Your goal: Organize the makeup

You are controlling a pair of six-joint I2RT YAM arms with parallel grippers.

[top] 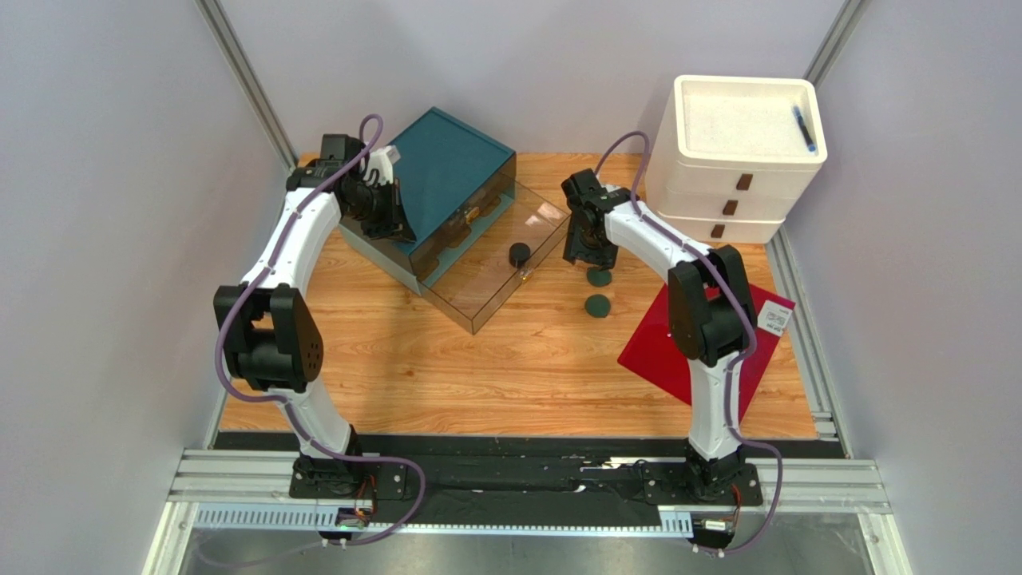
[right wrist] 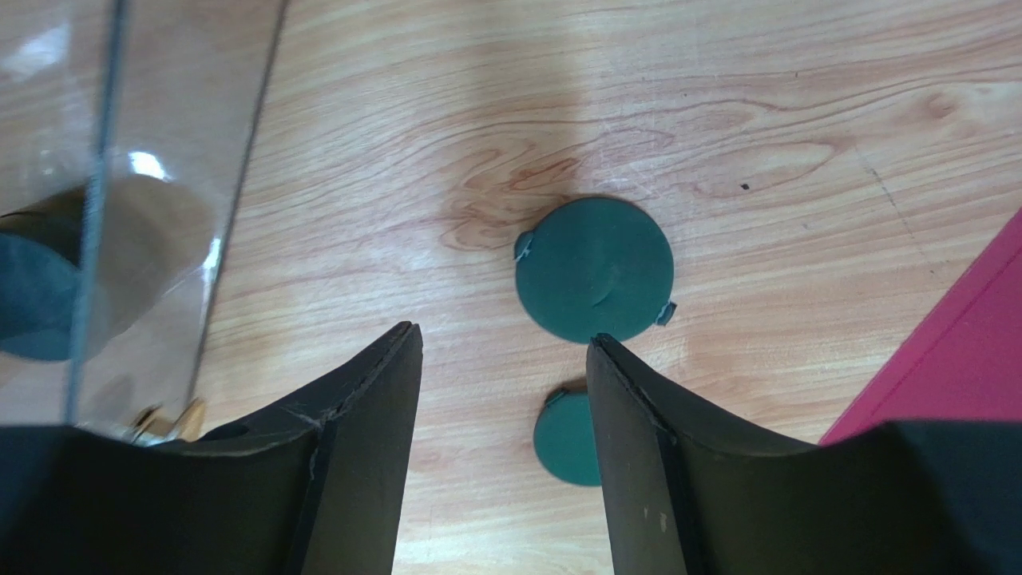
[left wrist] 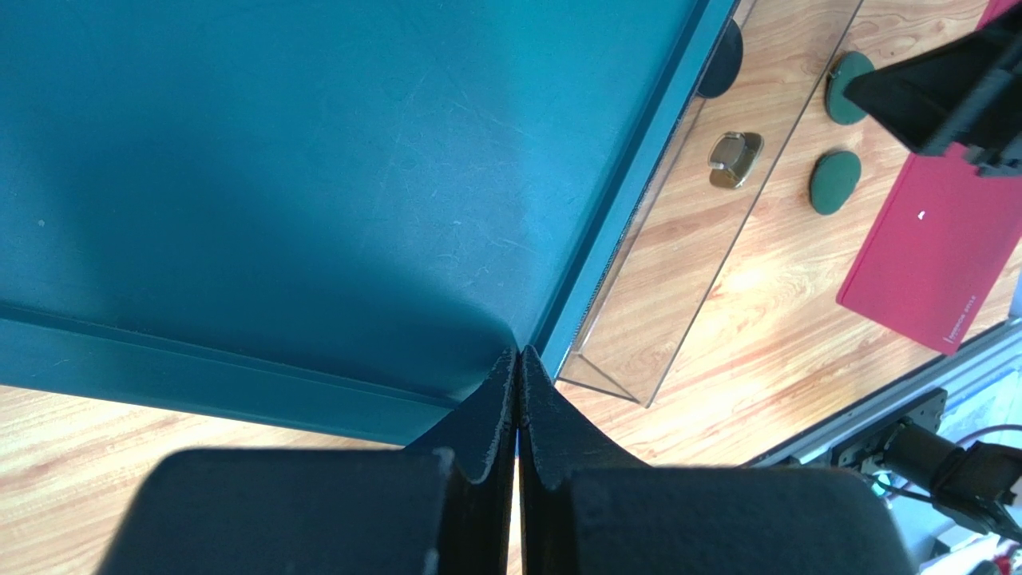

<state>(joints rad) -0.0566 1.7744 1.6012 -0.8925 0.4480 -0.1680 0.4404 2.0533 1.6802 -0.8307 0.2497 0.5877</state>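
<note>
At the left, the left gripper (left wrist: 518, 401) was seen with its jaws pressed together and nothing visible between them, its tips set against the edge of the teal box (top: 450, 168). A clear drawer (top: 474, 294) was found drawn out from the front of that box over the wooden table (top: 480, 383), and a small gold fitting (left wrist: 734, 158) was seen through its clear wall. One black compact (top: 519, 254) was laid inside the drawer.

Just right of the drawer, the right gripper (right wrist: 502, 338) was held above the table with its jaws spread wide and nothing gripped. The first green compact (right wrist: 566, 437) was seen on the bare wood below the gap between the fingers, clearly visible in the right wrist view. The second green compact (right wrist: 594, 270) was laid flat near it, on the side toward the arm bases, and the two were not touching.

Further right, a red sheet (top: 654, 347) was spread flat on the table, partly covered by the right arm. At the far right corner a white drawer unit (top: 720, 180) was placed, and a blue pen (top: 804, 128) was laid in its top tray.
</note>
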